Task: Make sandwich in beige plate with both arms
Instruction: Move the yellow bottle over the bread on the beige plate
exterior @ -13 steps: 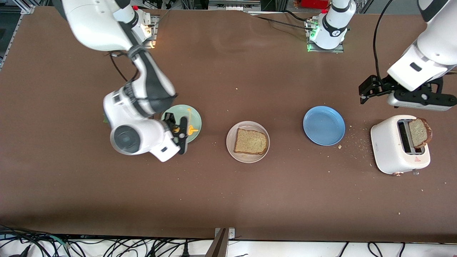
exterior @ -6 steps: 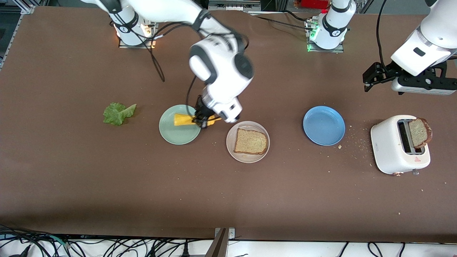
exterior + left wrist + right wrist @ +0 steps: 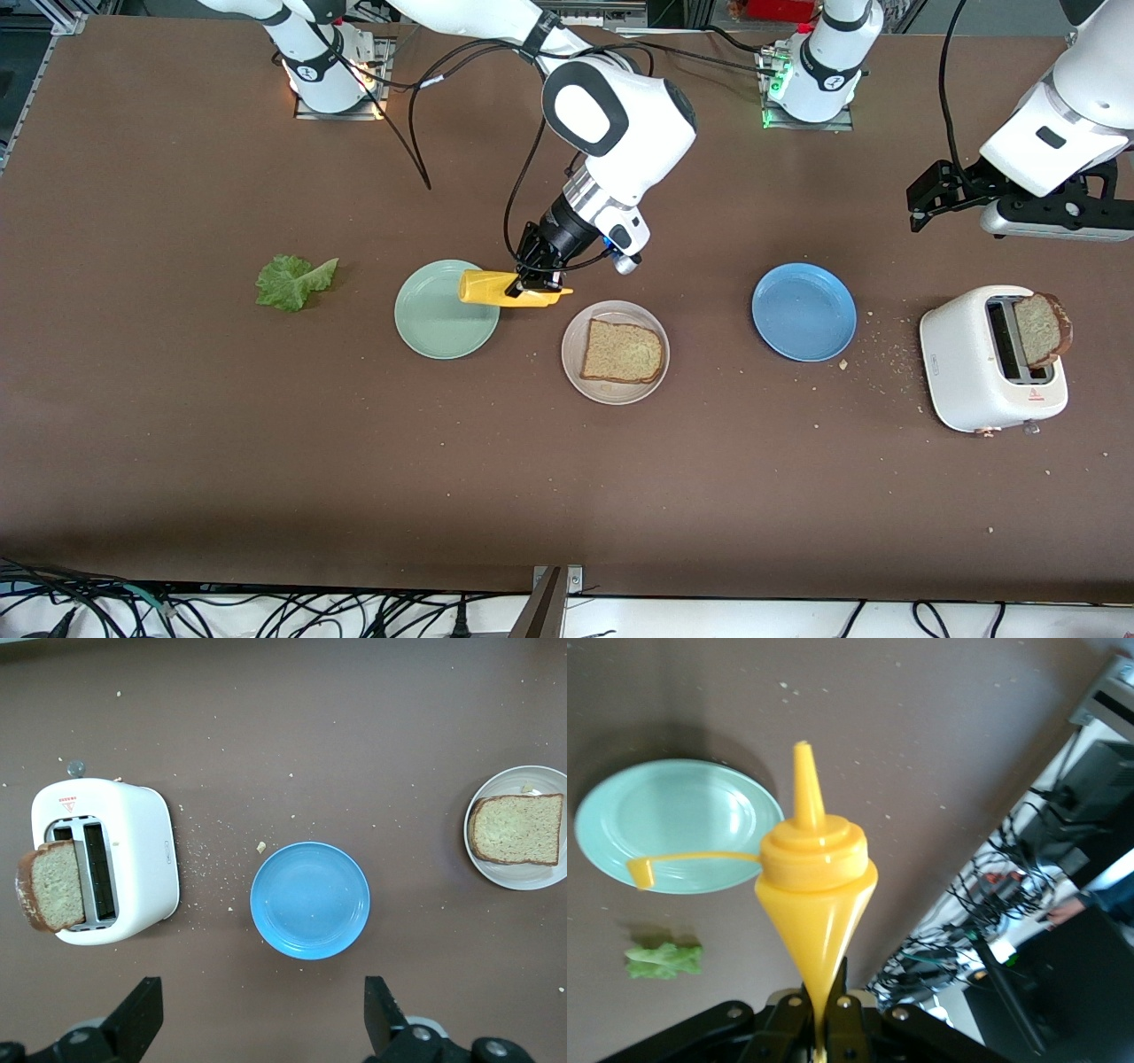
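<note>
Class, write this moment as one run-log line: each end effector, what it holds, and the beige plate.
right end effector: shut on yellow bottle, above mint plate | left end effector: open, waiting over table | beige plate: one bread slice

Your right gripper (image 3: 824, 1028) pinches the yellow squeeze bottle (image 3: 813, 895), nozzle uncapped; a mint-green plate (image 3: 673, 828) and lettuce leaf (image 3: 664, 959) lie on the worktop (image 3: 921, 744).

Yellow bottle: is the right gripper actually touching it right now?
Touching. In the right wrist view, the right gripper is shut on the yellow squeeze bottle, its fingers pinching the bottle's body.
</note>
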